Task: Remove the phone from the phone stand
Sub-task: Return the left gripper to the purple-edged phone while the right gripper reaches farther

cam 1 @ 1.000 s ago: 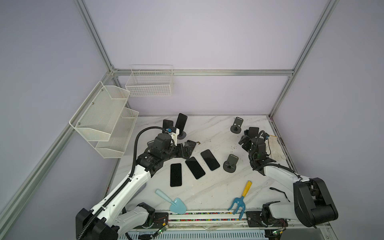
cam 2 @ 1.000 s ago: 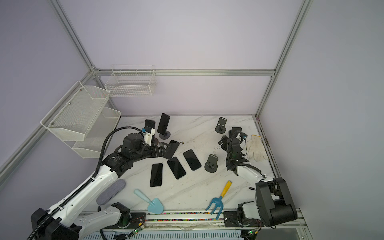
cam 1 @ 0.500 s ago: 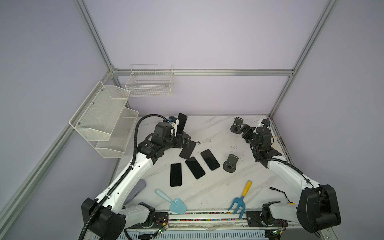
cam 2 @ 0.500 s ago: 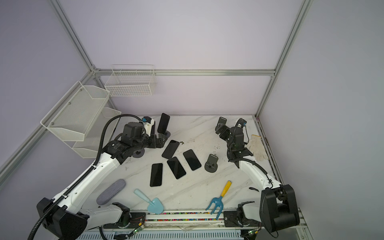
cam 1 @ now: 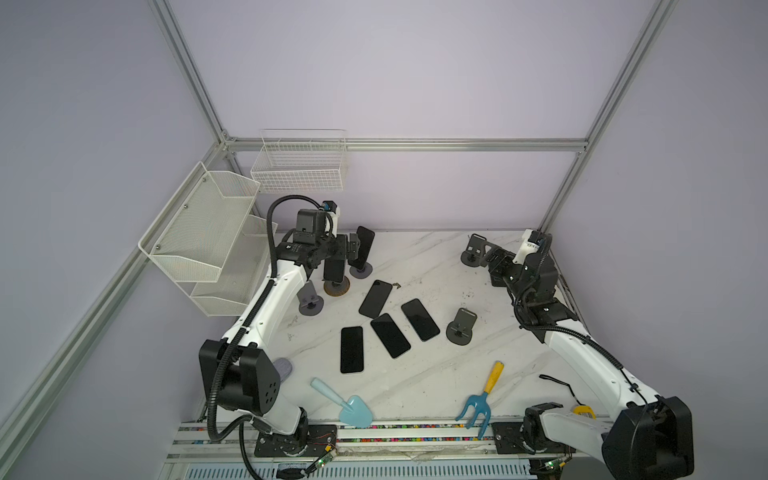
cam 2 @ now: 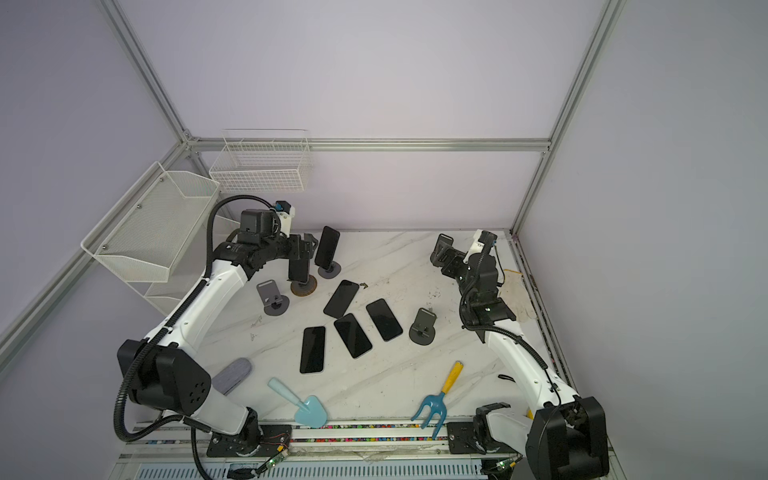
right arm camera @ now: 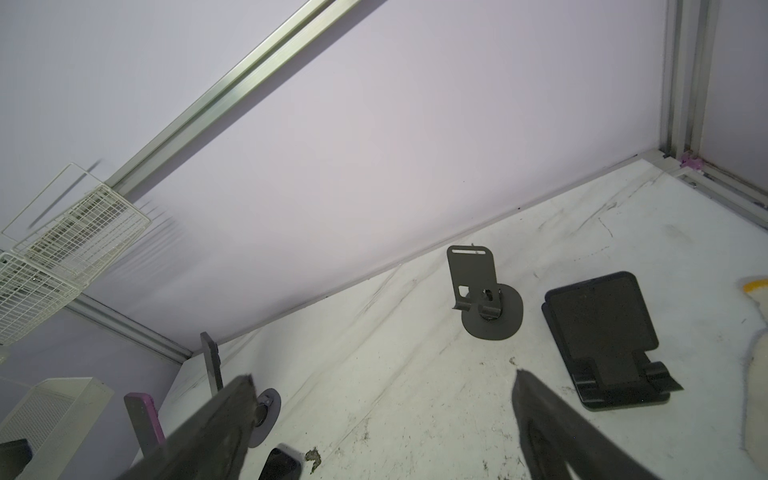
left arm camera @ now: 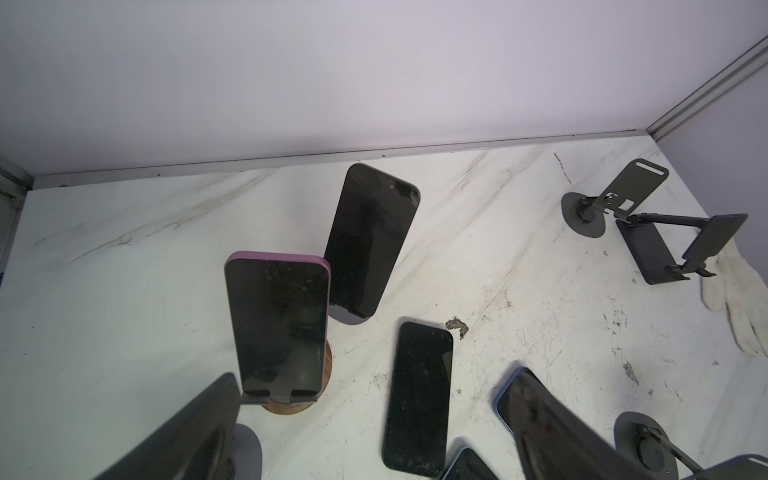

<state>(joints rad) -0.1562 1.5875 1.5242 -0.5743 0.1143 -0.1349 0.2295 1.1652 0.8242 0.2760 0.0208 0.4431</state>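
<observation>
At the back left of the table (cam 1: 419, 257), in both top views, I see my left gripper (cam 1: 348, 248) hanging just above two phones that stand up on stands. Its jaws are wide apart and it holds nothing. The purple phone (cam 1: 333, 269) leans on the wooden stand (cam 1: 336, 288), right under the gripper. The dark phone (cam 1: 365, 247) leans on the grey stand (cam 1: 360, 272) just beside it, a bit more to the right. In the left wrist view both phones are upright. There the purple phone is close to one finger (left arm camera: 187, 432) but does not touch it.

In the middle of the frame four phones (cam 1: 390, 335) lie flat on the table, close together.

On the right side, near the back, my right gripper (cam 1: 494, 261) is spread wide too and holds nothing. It is near an empty stand (cam 1: 473, 251). In the right wrist view I see that stand, a folding stand (right arm camera: 602, 332) beside it, and a white glove (right arm camera: 754, 374) next to the folding stand.
</observation>
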